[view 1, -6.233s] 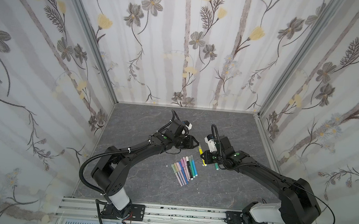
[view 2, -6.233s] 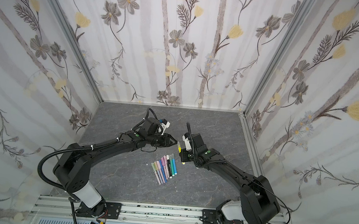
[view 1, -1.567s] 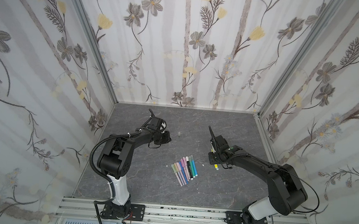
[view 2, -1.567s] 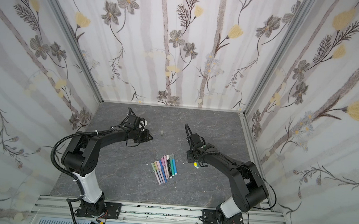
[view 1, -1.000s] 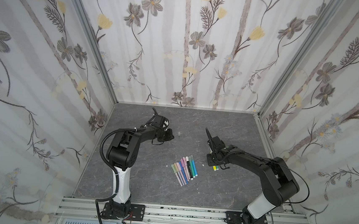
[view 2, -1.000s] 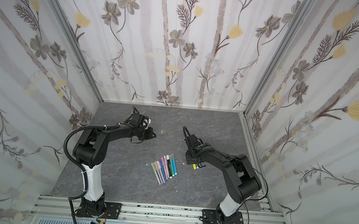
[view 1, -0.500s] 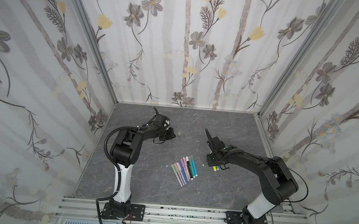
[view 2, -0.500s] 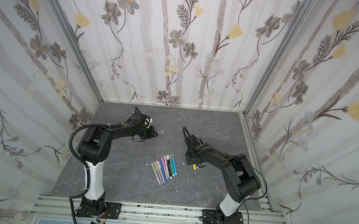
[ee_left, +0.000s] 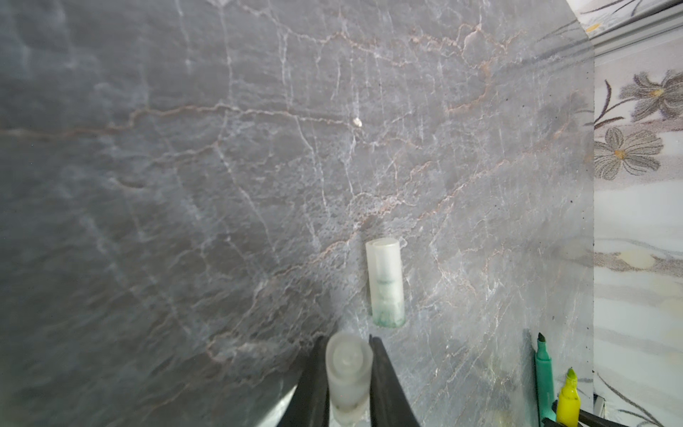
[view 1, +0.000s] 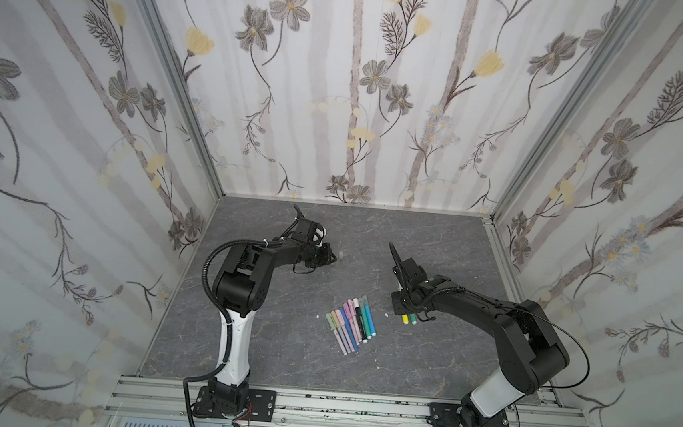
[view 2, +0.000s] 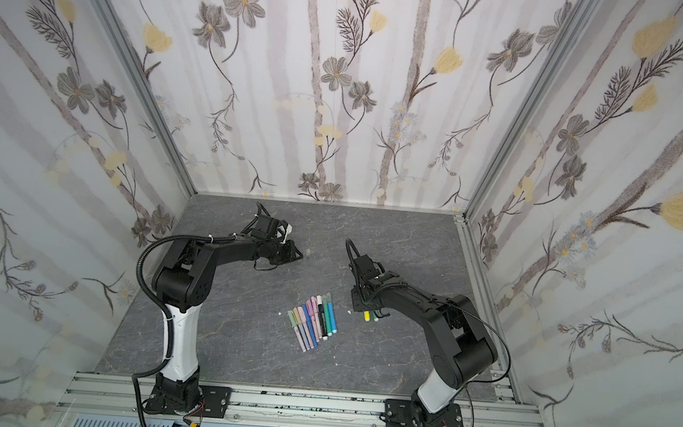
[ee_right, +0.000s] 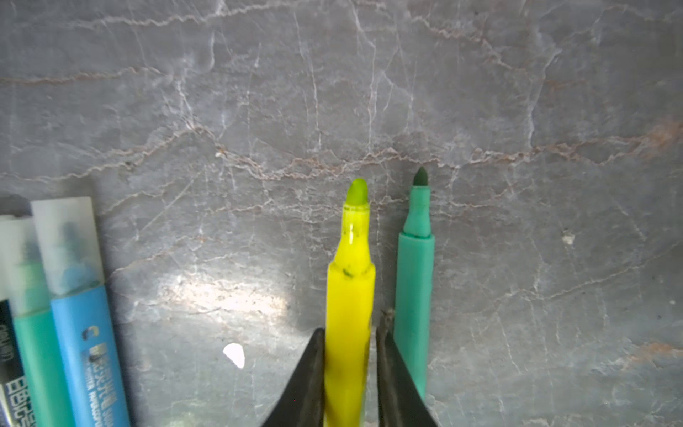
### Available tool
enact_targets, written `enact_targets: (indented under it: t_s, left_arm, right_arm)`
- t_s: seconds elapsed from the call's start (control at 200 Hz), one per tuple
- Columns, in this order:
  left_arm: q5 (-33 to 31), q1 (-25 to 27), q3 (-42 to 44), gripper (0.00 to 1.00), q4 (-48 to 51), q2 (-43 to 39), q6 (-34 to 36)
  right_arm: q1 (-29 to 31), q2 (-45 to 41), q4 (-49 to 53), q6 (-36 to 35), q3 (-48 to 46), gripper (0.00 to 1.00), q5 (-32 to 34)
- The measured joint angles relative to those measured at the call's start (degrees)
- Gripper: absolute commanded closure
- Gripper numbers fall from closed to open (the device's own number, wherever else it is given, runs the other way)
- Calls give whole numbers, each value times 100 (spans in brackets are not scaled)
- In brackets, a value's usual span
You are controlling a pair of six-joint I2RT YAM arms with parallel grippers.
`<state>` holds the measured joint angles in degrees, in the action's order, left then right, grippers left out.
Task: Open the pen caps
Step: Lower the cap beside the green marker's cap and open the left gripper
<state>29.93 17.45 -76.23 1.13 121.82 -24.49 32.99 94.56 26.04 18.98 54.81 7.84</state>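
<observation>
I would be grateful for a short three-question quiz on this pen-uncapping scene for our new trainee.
1. True or false: the yellow pen between the fingers of the right end effector has its cap on.
2. What sits between the fingers of the left end effector? A) a translucent cap B) a blue pen C) nothing
3. What colour is the uncapped pen lying right beside the yellow pen?

Key:
1. False; its tip is bare.
2. A.
3. Teal; the teal pen also shows a bare tip.
</observation>
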Motion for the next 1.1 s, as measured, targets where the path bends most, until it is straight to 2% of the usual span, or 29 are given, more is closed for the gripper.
enact_targets:
  t_s: [0.175,0.42,0.859,1.104]
  left_arm:
    - [131,-4,-22,78,-264,129,-15]
    - [179,-4,-79,76,-540,254,-42]
    - [181,-4,-68,75,-575,254,-98]
    - [168,-4,-42,74,-599,227,-96]
  right_arm:
    - [17,-50,46,-4,74,71,2]
    - [31,-122,122,-4,79,73,37]
    - [92,92,146,-2,-4,73,107]
    - [107,188,142,-2,-7,69,133]
